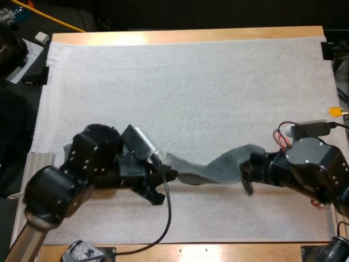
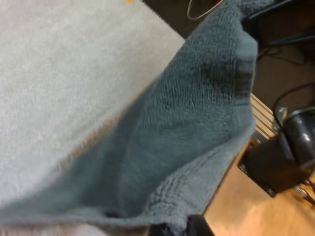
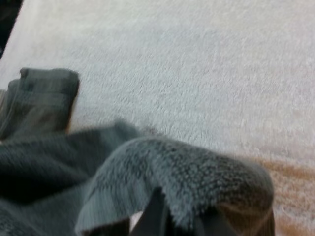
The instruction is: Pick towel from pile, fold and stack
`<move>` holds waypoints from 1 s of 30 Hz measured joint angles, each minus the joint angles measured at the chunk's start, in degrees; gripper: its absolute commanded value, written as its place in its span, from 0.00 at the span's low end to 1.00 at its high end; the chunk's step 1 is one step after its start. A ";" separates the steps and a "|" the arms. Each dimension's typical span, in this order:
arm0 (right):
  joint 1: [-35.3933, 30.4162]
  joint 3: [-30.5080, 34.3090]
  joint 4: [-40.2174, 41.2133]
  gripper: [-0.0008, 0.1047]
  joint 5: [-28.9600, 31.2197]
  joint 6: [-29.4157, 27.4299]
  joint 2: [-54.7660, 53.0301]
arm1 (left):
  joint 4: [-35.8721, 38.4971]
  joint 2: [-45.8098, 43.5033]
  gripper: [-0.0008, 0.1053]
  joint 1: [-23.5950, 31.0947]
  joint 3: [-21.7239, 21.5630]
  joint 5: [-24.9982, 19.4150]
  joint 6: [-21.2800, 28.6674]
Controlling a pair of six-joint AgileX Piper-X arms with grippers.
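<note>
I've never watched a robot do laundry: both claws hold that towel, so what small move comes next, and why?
Probably draw the grippers slightly apart: the towel runs twisted between the left gripper and right gripper, each shut on an end, so it needs spreading before folding.

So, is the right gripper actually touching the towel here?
Touching. The right wrist view shows the right gripper pinching a fold of the towel from both sides; in the high view the towel reaches that gripper.
</note>
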 measured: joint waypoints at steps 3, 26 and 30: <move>1.82 -1.85 3.59 0.01 -1.09 0.01 -0.66 | 3.51 -1.98 0.01 -0.12 -0.75 0.28 -0.59; 7.77 3.81 8.10 0.01 -0.16 0.63 7.15 | 7.44 -0.96 0.01 -0.70 6.66 -9.62 4.66; 3.57 7.39 1.51 0.01 0.59 -0.79 13.63 | 1.29 4.10 0.00 -0.64 9.00 -11.25 4.97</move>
